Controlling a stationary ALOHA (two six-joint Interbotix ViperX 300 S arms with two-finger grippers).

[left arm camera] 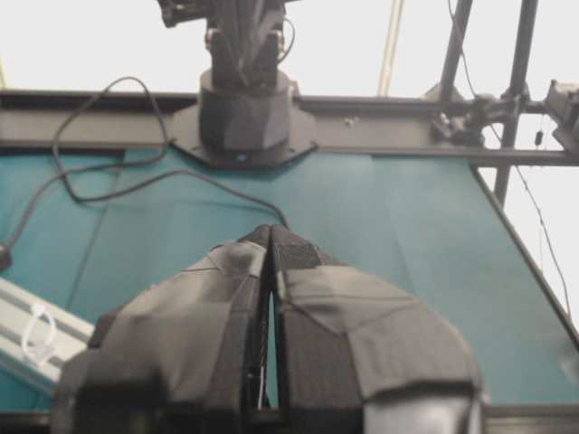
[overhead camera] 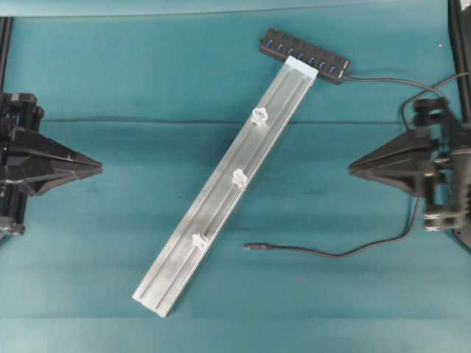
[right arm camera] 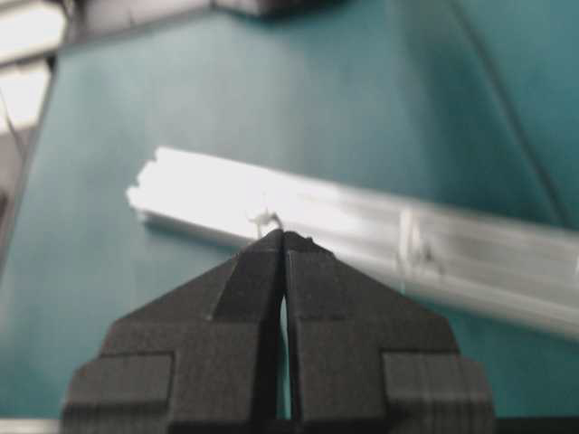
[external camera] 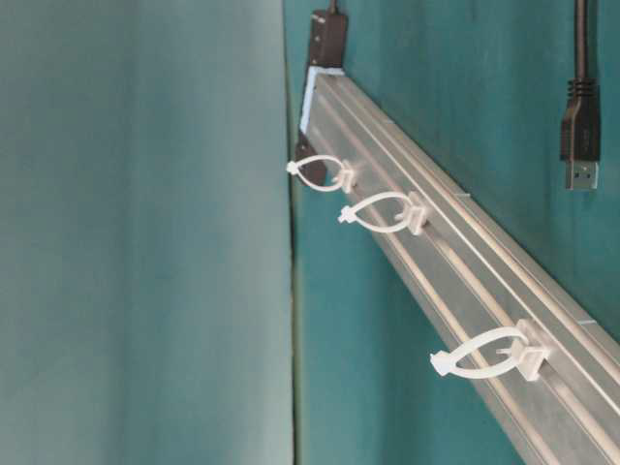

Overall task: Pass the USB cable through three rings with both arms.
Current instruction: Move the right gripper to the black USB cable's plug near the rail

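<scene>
The USB cable (overhead camera: 346, 251) lies loose on the green table right of the rail, its plug (overhead camera: 254, 248) pointing left; in the table-level view the plug (external camera: 581, 131) shows at the upper right. Three white rings sit along the silver rail (overhead camera: 221, 195): upper ring (overhead camera: 259, 115), middle ring (overhead camera: 239, 176), lower ring (overhead camera: 199, 240). The table-level view shows them as loops (external camera: 320, 171), (external camera: 380, 213), (external camera: 481, 356). My left gripper (overhead camera: 98, 169) is shut and empty at the far left. My right gripper (overhead camera: 352, 169) is shut and empty at the far right, above the cable.
A black multi-port hub (overhead camera: 303, 55) lies at the rail's upper end, its cord running right. The right arm's base (left arm camera: 242, 113) stands at the table's far edge in the left wrist view. Green cloth covers the table (overhead camera: 110, 250).
</scene>
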